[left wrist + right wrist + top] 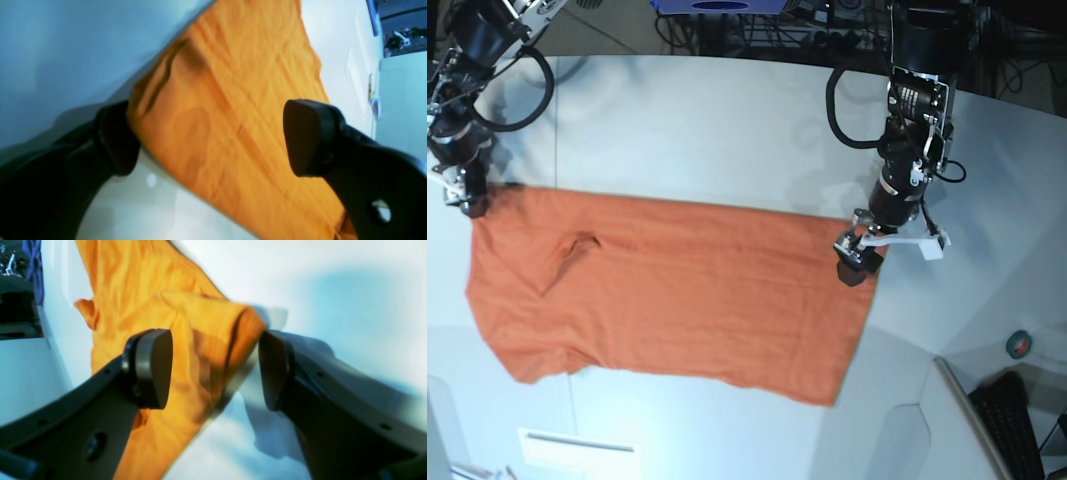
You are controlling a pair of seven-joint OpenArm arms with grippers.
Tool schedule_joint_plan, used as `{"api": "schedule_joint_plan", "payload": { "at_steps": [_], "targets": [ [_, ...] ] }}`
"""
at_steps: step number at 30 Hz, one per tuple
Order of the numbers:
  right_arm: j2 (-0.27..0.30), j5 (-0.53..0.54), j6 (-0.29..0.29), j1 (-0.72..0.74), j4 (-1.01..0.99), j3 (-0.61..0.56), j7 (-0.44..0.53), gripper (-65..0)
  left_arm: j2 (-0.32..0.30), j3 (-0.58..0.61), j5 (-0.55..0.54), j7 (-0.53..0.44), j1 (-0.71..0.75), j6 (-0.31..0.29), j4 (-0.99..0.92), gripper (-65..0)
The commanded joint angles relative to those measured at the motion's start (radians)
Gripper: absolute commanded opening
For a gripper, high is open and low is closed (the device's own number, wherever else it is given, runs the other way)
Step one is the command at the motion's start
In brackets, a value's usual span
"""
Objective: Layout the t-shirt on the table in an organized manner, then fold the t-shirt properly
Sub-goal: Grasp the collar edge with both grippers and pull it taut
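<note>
Orange t-shirt (pixel 677 290) lies spread flat, apparently folded, one crease.

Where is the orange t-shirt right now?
The t-shirt lies spread flat on the white table, stretching between the two arms in the base view: the left gripper is at its right corner, the right gripper at its left.

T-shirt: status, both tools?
Left tool open at a t-shirt corner. Right tool open at another. Shirt spread on table, one wrinkle.
</note>
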Motion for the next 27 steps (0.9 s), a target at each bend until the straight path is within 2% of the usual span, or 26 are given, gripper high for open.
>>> {"api": "schedule_joint_plan", "payload": {
  "at_steps": [1, 5, 7, 9, 10, 12, 13, 17, 21, 27],
  "targets": [
    [0.015, -0.03, -0.026, 0.013, -0.023, -0.001, -0.01, -26.0, -0.002, -0.001, 0.006, 0.06, 0.01, 0.057, -0.026, -9.1],
    [0.032, -0.03, -0.026, 0.028, -0.068, -0.005, -0.01, -26.0, -0.005, -0.001, 0.006, 0.06, 0.009, 0.057, -0.031, -32.7],
    [0.032, -0.03, -0.026, 0.023, -0.068, -0.047, -0.01, -26.4, -0.008, -0.001, 0.006, 0.06, 0.01, 0.057, -0.031, -45.4],
    [0.049, -0.03, -0.026, 0.019, -0.072, -0.104, -0.01, -33.2, -0.01, -0.001, 0.006, 0.06, 0.01, 0.057, -0.031, -58.3],
    [0.055, -0.03, -0.026, 0.019, -0.075, -0.124, -0.009, -41.1, -0.014, -0.001, 0.006, 0.06, 0.012, 0.057, -0.031, -65.0],
    [0.058, -0.03, -0.025, 0.019, -0.078, -0.137, -0.007, -61.5, -0.033, 0.002, 0.006, 0.06, 0.013, 0.057, -0.029, -65.0],
    [0.058, -0.03, -0.025, 0.019, -0.077, -0.142, -0.007, -65.0, -0.034, 0.0, 0.006, 0.06, 0.018, 0.057, -0.029, -65.0],
    [0.061, -0.03, -0.026, 0.002, -0.068, -0.144, -0.01, -65.0, -0.062, 0.008, 0.011, 0.06, 0.061, 0.057, 0.004, -65.0],
    [0.063, -0.03, -0.026, -0.061, 0.014, -0.147, -0.019, -65.0, -0.094, -0.001, 0.011, 0.06, 0.165, 0.057, 0.119, -65.0],
    [0.051, -0.026, -0.026, -0.187, 0.175, -0.154, -0.118, -65.0, -0.148, -0.003, 0.009, 0.06, 0.309, 0.06, 0.27, -65.0]
  ]
}}
